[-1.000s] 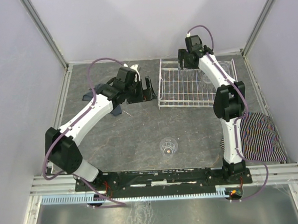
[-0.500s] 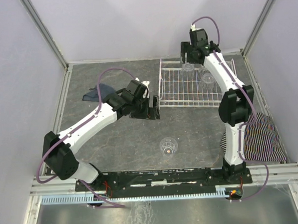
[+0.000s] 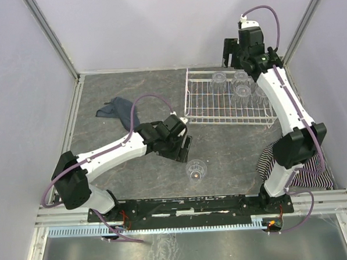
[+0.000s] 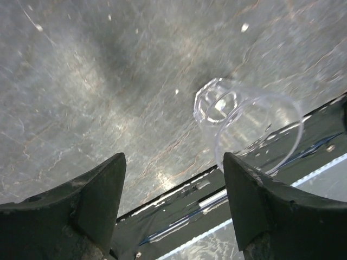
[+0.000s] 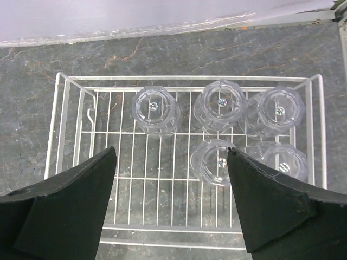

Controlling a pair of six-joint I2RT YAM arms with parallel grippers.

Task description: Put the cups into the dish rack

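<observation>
Five clear cups stand upside down in the white wire dish rack (image 3: 225, 120), in its far and right part; in the right wrist view they are three in the back row (image 5: 220, 111) and two in front (image 5: 214, 161) inside the rack (image 5: 190, 78). One more cup (image 3: 196, 169) stands alone on the table near the front edge, also in the left wrist view (image 4: 244, 130). My left gripper (image 3: 183, 147) is open and empty, just left of and behind that cup (image 4: 172, 162). My right gripper (image 3: 233, 50) is open and empty, high above the rack's far edge (image 5: 171, 151).
A striped cloth (image 3: 303, 158) lies at the right by the right arm's base. A dark blue cloth (image 3: 117, 107) lies at the left rear. The black base rail (image 3: 189, 206) runs along the front edge, close to the loose cup.
My left gripper has swung from beside the rack toward the front, close to the loose cup. My right gripper has risen and moved right, away from the rack, leaving a cup there.
</observation>
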